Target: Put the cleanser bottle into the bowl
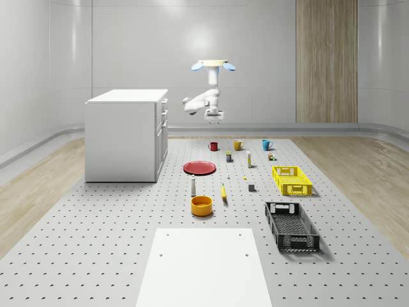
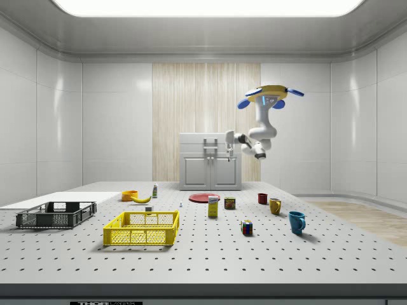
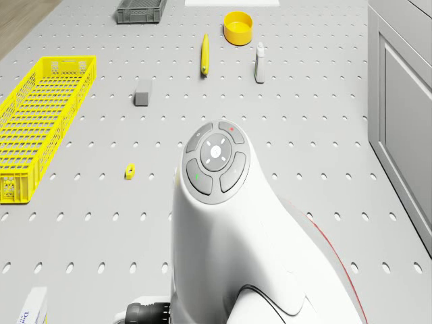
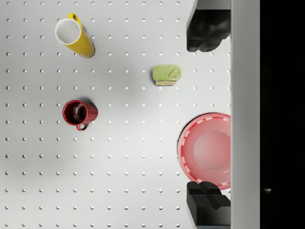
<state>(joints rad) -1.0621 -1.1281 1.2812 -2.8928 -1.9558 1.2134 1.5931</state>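
The cleanser bottle (image 1: 193, 186) (image 3: 260, 62) is a small white bottle standing upright on the pegboard table. Just in front of it sits the orange-yellow bowl (image 1: 201, 205) (image 3: 237, 25), with nothing in it; both also appear at the side view's left, bottle (image 2: 154, 190) and bowl (image 2: 130, 196). The drone (image 1: 214, 64) (image 2: 271, 95) hovers high over the far part of the table. My gripper (image 1: 212, 117) (image 4: 207, 117) hangs below it, open and holding nothing, high above the red plate (image 4: 207, 150) and well behind the bottle.
A white cabinet (image 1: 124, 134) stands at the whole-scene view's left. A banana (image 1: 223, 192) lies beside the bowl. A yellow crate (image 1: 291, 180) and a black crate (image 1: 291, 225) sit to the right. Below the gripper are a red mug (image 4: 78, 113), a yellow mug (image 4: 74, 36) and a green can (image 4: 167, 75).
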